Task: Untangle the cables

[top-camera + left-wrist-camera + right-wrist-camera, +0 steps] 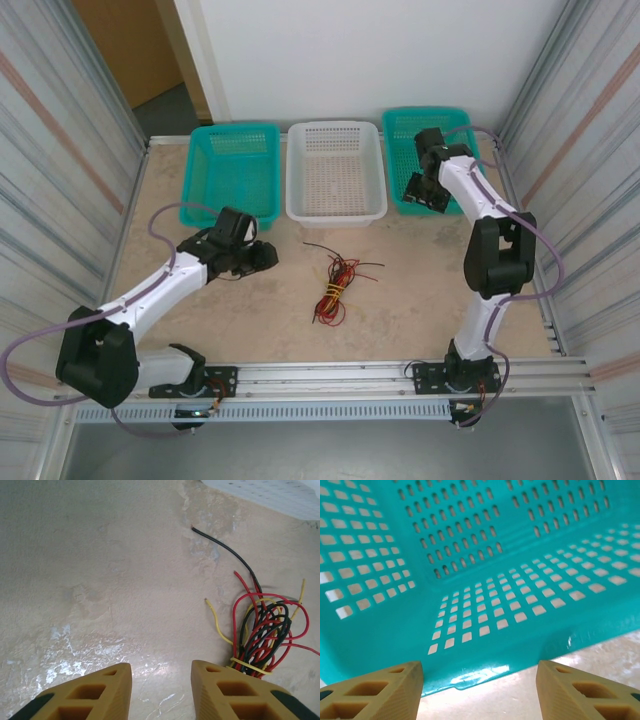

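The cables (335, 285) lie in one tangled bundle on the bare tabletop (420, 310), near the middle, in front of the white basket (335, 205) and apart from it. In the top view the bundle's long axis runs roughly from the near edge toward the baskets, leaning slightly right at the far end; there the red, black and pale yellow strands fan out, with one black end pointing far-left and another trailing right. The left arm's fingers (262, 256) sit low just left of the bundle, aimed toward it. In the left wrist view those fingers (95, 695) stand moderately apart with only tabletop between them; the cables (262, 635) lie off to the right of that gap, beside one fingertip, a yellow strand crossing the bundle there and a single black strand reaching away up-left. The right arm's fingers (425, 192) hover at the front wall of the right teal basket (400, 150); its wrist view shows them (380, 690) spread wide, holding nothing.
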